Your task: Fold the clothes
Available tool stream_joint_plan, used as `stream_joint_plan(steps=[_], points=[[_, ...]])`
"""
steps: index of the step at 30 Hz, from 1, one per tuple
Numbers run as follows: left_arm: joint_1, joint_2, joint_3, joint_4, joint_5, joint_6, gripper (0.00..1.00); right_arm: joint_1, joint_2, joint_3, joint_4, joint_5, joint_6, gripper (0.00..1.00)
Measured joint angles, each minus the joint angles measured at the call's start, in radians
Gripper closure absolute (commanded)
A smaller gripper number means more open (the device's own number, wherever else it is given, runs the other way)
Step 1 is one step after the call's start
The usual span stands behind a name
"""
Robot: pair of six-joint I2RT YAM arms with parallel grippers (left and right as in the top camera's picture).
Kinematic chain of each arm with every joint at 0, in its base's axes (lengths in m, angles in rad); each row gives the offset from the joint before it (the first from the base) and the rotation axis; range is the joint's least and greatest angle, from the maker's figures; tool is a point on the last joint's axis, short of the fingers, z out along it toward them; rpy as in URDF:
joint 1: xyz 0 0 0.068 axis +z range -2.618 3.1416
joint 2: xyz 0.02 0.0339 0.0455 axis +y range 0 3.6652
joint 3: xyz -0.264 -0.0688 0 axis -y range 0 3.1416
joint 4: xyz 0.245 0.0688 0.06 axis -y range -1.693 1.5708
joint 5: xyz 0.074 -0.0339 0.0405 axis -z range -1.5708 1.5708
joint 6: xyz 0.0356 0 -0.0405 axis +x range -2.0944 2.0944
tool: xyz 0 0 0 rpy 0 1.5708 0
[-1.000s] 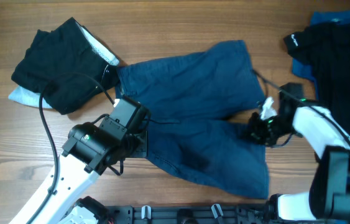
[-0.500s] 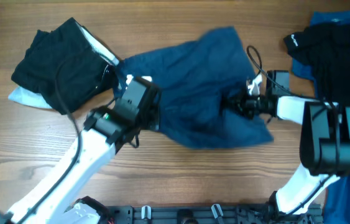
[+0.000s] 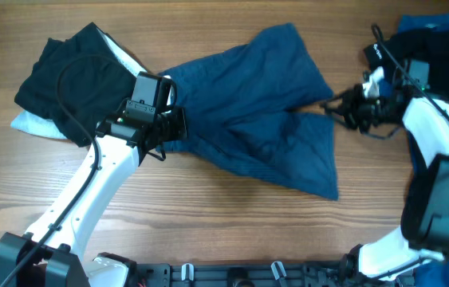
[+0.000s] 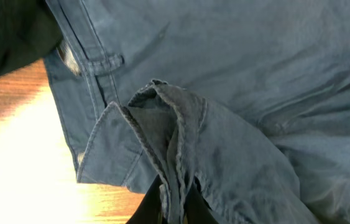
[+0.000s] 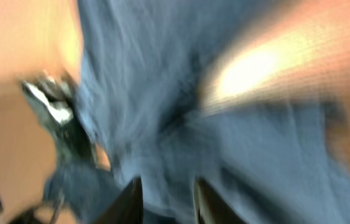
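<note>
The blue shorts [image 3: 248, 119] are spread across the middle of the wooden table [image 3: 208, 231], reaching from left of centre to the right of centre, with one leg pointing to the upper middle of the overhead view and the other to the lower right. The cloth is rumpled and not folded flat.

The left gripper [image 3: 172, 129] is seen at the left edge of the shorts. In the left wrist view its fingers [image 4: 153, 202] are pressed together on a bunched fold of the waistband [image 4: 156, 118], which is lifted into a ridge; a belt loop [image 4: 103, 62] is seen in the upper left of that view.

The right gripper [image 3: 345, 108] is seen at the right edge of the shorts, where the two legs lie apart. The right wrist view is blurred: two dark fingers [image 5: 131, 199] are seen at the bottom with blue cloth in the gap, but whether the cloth is pinched cannot be told.

A black bundle with a white lining [image 3: 72, 80] lies at the upper left, touching the shorts. A black top with a white logo [image 3: 439, 72] lies at the upper right.
</note>
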State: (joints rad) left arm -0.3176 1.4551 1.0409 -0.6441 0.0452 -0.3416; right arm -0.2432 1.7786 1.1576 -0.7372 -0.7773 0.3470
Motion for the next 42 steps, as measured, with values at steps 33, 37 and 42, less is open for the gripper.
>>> stream_joint_plan(steps=[33, 37, 42], points=[[0.0, 0.0, 0.0, -0.029, 0.013, 0.031, 0.95, 0.022, -0.518, -0.611, -0.049, 0.28, 0.255, 0.39], [0.0, 0.0, 0.0, -0.037, 0.013, 0.031, 0.95, 0.022, -0.483, -0.617, -0.042, 0.319, 0.278, 0.41], [0.0, 0.0, 0.0, -0.048, 0.013, 0.031, 0.95, 0.02, -0.459, -0.664, 0.044, 0.336, 0.326, 0.53]])
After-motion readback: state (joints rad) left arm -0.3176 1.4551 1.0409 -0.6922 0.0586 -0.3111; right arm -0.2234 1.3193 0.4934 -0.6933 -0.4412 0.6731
